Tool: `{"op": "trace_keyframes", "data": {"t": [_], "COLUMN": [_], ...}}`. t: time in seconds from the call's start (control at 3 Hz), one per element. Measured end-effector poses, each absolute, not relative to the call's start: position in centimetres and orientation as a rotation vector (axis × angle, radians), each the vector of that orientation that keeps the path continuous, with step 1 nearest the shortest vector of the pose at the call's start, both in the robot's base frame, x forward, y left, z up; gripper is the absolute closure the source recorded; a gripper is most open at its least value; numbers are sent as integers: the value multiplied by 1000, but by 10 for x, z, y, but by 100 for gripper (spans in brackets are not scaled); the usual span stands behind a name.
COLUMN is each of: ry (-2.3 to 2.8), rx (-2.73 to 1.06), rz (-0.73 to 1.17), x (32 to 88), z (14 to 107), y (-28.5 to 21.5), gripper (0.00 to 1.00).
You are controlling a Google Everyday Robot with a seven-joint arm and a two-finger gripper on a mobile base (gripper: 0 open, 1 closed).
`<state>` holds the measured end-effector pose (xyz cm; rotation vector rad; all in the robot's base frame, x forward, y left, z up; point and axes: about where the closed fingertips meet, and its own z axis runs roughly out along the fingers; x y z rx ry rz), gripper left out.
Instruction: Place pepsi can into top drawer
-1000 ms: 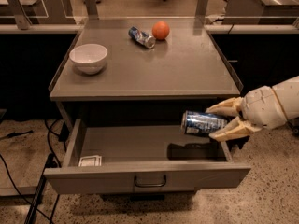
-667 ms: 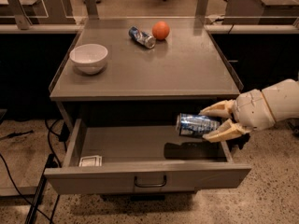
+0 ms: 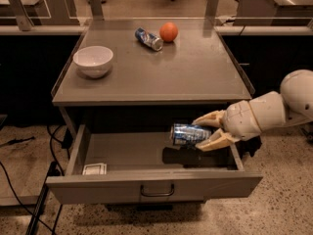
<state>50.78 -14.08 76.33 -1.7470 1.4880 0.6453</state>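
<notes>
the claw, grasping the can, has moved further left above the open drawer; lowering should come next.

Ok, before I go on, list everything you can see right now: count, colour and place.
pepsi can: one, dark blue with silver ends, on its side over the right part of the open drawer, held by the hand
top drawer: one, grey, pulled open under the table top
small flat item: one, white, front left corner of the drawer; cannot tell what it is
table: one, grey, centre of view
bowl: one, white, left side of the table top
slim can: one, blue and white, lying at the back of the table top, just left of the orange
orange: one, orange, back of the table top
hand: one, cream, closed on the pepsi can
arm: one, white, reaching in from the right
</notes>
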Motion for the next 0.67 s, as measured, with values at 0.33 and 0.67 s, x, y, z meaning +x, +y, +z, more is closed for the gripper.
{"op": "trace_keyframes", "data": {"t": [0.33, 0.67], "ry": [1487, 1473], "rx": [-1751, -1768], "rz": [681, 687], "x": [517, 522], "z": [738, 712], "y": [-126, -112], "gripper": [100, 100]}}
